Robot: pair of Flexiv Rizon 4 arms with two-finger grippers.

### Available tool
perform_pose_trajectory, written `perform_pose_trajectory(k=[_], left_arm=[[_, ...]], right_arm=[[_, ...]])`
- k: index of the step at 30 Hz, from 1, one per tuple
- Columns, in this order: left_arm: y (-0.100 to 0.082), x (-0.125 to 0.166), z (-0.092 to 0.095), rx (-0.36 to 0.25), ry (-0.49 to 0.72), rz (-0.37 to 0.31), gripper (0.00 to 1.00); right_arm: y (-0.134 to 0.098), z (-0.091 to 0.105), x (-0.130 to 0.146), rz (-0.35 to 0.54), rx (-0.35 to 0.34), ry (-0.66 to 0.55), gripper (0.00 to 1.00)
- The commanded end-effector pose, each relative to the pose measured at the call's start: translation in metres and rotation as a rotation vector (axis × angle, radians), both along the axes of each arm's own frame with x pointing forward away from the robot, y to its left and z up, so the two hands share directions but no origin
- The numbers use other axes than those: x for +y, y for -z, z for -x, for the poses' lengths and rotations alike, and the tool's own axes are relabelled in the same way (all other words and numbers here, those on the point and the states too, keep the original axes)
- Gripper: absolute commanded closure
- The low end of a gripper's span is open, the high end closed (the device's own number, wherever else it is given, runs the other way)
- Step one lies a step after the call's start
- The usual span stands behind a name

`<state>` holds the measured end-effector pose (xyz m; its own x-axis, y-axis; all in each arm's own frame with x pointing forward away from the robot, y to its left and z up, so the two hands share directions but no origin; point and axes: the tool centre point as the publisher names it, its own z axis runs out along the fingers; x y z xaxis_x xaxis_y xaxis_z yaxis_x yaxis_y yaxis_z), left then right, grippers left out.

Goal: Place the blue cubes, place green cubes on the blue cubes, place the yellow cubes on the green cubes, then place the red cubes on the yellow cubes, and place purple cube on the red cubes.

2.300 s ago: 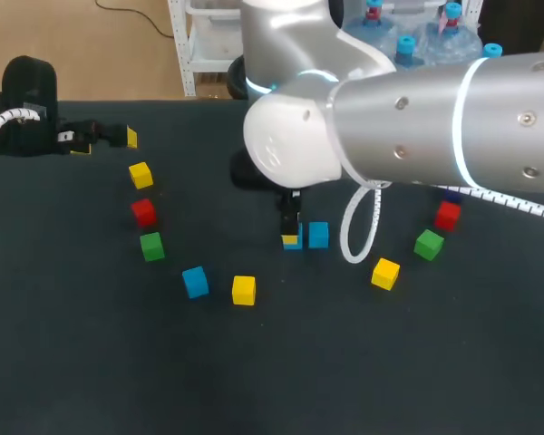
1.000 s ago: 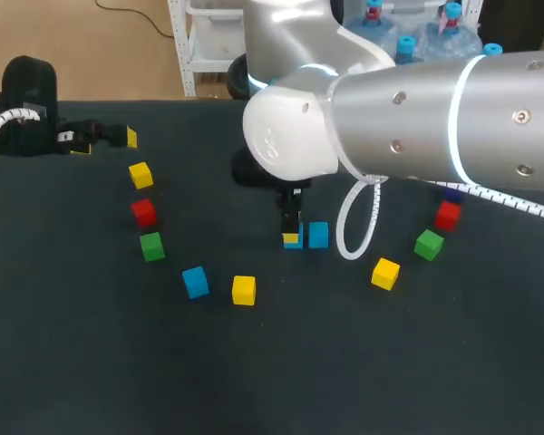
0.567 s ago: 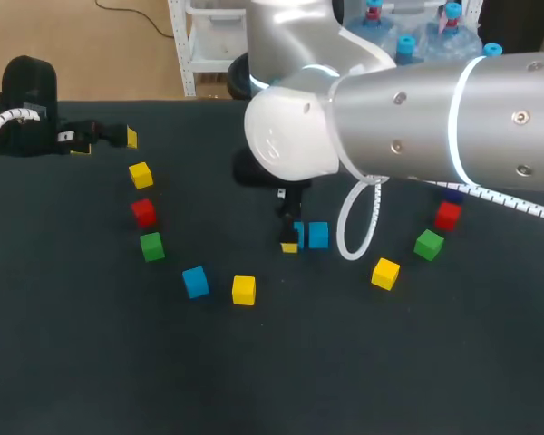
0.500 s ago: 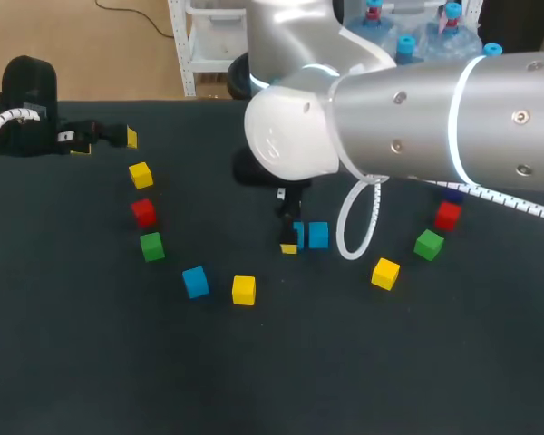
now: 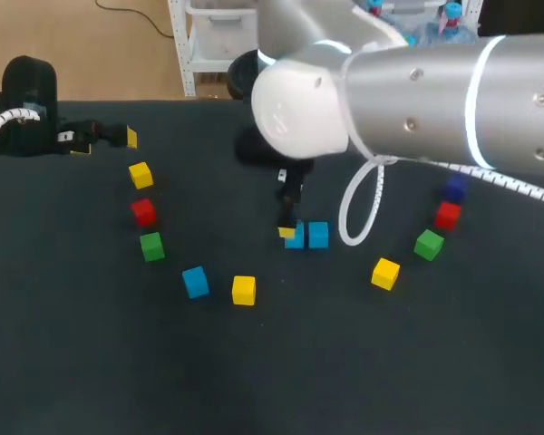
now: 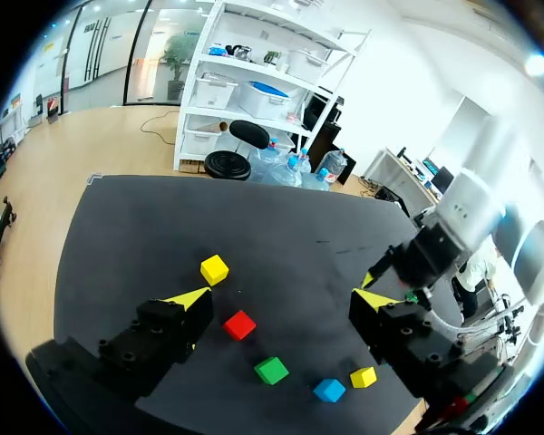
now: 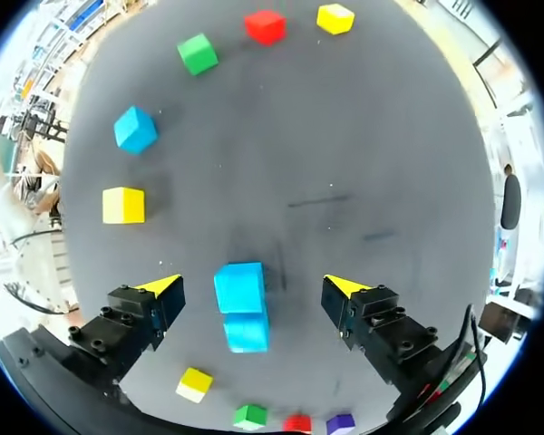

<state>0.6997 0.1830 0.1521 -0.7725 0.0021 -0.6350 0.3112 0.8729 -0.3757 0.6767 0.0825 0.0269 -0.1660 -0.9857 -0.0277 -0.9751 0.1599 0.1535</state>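
Legible markings: none.
Faces of the cubes (image 5: pixel 244 290) show plain colour only; a white patch (image 5: pixel 65 137) on the left gripper (image 5: pixel 106 142) is too small to read; nothing legible on the table (image 5: pixel 118 362).

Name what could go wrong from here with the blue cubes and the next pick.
The right gripper hangs open over the two closely spaced blue cubes; a finger could nudge them apart. One green cube sits near a red cube, so grabbing it may bump the red one.

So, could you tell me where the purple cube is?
In the head view the purple cube sits at the right, just behind a red cube and a green cube.
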Motion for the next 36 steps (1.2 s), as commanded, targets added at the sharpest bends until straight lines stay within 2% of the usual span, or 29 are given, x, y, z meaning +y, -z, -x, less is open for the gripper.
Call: perform_pose_trajectory(k=[1,3,6,14,19,22,25,28,30,36], left_arm=[[0.002,0.002,0.0,-0.007,0.006,0.01,0.0],[0.002,0.002,0.0,-0.007,0.006,0.01,0.0],[0.002,0.002,0.0,-0.007,0.006,0.01,0.0],[0.002,0.002,0.0,-0.007,0.006,0.01,0.0],[0.002,0.002,0.0,-0.007,0.006,0.01,0.0],[0.002,0.002,0.0,-0.007,0.006,0.01,0.0],[0.002,0.002,0.0,-0.007,0.006,0.01,0.0],[0.002,0.002,0.0,-0.007,0.006,0.01,0.0],[0.002,0.002,0.0,-0.007,0.006,0.01,0.0],[0.002,0.002,0.0,-0.007,0.006,0.01,0.0]], right_arm=[[-0.024,0.013,-0.008,-0.033,-0.015,0.024,0.0],[-0.031,0.016,-0.009,-0.039,-0.016,0.04,0.0],[-0.044,0.022,-0.014,-0.097,-0.038,0.047,0.0],[-0.1,0.008,-0.056,-0.389,-0.171,0.24,0.0],[-0.127,0.001,-0.09,-0.567,-0.286,0.364,0.0],[-0.13,-0.001,-0.107,-0.619,-0.326,0.414,0.0],[-0.127,0.004,-0.119,-0.611,-0.403,0.412,0.0],[-0.127,0.012,-0.131,-0.653,-0.454,0.427,0.0],[-0.128,0.014,-0.14,-0.697,-0.461,0.453,0.0],[-0.129,0.013,-0.165,-0.73,-0.501,0.549,0.0]])
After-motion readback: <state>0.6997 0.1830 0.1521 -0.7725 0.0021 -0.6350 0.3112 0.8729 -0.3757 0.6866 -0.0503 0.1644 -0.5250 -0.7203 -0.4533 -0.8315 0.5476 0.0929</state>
